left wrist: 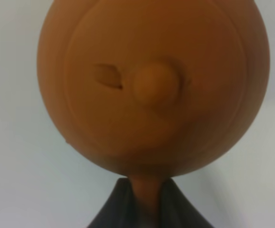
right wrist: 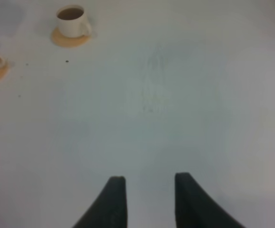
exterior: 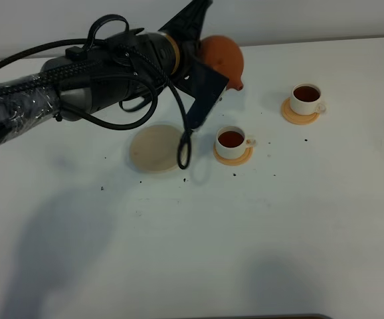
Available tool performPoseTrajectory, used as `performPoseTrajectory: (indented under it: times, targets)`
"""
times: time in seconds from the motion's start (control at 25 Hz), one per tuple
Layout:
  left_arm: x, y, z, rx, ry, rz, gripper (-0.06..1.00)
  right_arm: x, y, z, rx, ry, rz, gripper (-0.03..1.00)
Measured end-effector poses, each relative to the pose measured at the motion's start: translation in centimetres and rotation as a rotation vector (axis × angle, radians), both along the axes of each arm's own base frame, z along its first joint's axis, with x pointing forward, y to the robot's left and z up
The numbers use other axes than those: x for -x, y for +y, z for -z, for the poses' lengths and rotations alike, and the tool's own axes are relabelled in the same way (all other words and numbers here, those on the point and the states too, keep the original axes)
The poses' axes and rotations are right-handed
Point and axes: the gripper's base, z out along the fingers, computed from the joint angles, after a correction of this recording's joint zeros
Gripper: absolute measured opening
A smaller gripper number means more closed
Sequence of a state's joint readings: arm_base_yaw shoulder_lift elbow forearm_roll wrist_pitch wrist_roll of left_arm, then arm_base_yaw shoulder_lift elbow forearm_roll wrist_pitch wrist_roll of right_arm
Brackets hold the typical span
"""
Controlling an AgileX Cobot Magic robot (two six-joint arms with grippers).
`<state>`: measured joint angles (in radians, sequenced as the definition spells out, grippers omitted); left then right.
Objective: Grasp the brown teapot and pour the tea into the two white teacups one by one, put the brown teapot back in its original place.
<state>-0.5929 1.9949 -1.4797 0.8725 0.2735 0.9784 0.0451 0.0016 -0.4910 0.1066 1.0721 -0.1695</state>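
- exterior high: the left end effector holds the round, matte clay brown teapot aloft above the white surface, behind the flat pale beige coaster disc. two white teacups, near and far, hold dark tea on orange-tan coasters.
- left wrist: dark fingers pinch the teapot's loop handle; the knobbed lid faces the camera.
- right wrist: the right end effector hangs narrowly parted and empty.

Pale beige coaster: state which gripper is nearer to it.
Left. The left gripper, shut on the brown teapot's handle, is raised just behind the pale beige coaster. The right gripper hangs open over bare table, away from it.
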Motion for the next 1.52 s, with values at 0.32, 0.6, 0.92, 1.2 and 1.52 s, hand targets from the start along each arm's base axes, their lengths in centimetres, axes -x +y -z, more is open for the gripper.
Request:
performPoseTrajectory:
  times: [0.32,0.6,0.92,1.2,1.52]
  targets:
    - [2.7,2.0,0.7,0.146,0.375,-0.429,0.11,0.0,0.0,0.0,0.000,0.000,0.000,0.24]
    - [4.5,2.5,1.3,0.278,0.577,-0.753,0.11,0.0,0.0,0.0,0.000,0.000,0.000,0.24]
    - [6.1,2.1,1.8,0.380,0.750,-0.968,0.11,0.0,0.0,0.0,0.000,0.000,0.000,0.24]
    - [6.0,1.6,3.3,0.427,0.803,-1.065,0.11,0.0,0.0,0.0,0.000,0.000,0.000,0.24]
    - [5.4,1.1,5.5,0.424,0.811,-1.080,0.11,0.0,0.0,0.0,0.000,0.000,0.000,0.24]
